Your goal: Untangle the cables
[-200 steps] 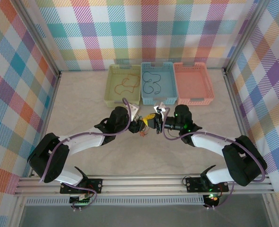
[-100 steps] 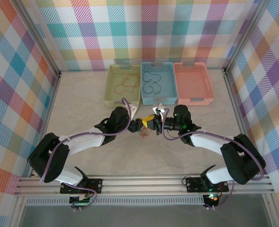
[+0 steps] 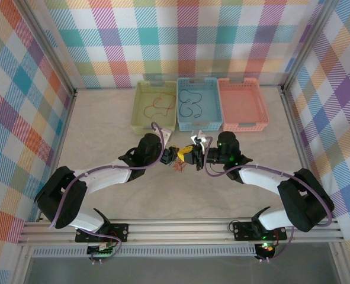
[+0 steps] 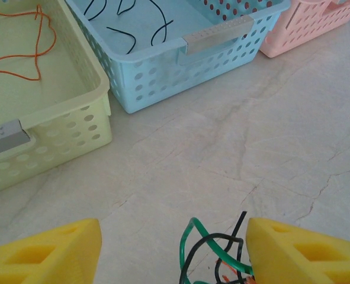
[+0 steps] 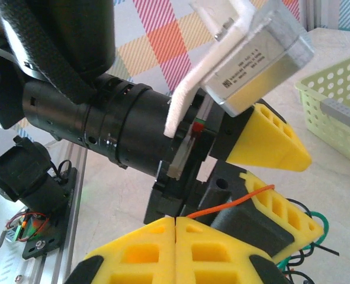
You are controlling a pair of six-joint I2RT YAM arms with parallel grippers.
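The cables (image 4: pixel 213 254) bunch in a green, black and orange knot around the middle of the worktop (image 3: pixel 103 130), one orange strand pinched in the closed right gripper (image 5: pixel 176 222), the knot between the spread-apart fingers of the left gripper (image 4: pixel 173 236), a row of baskets (image 3: pixel 199 128) along the far edge.

— What sits at the top centre of the overhead view?
— Three perforated baskets side by side: yellow-green basket (image 3: pixel 144 121), blue basket (image 3: pixel 213 115), pink basket (image 3: pixel 242 105), on a pale veined tabletop (image 3: pixel 103 130). Plaid walls (image 3: pixel 186 35) behind.
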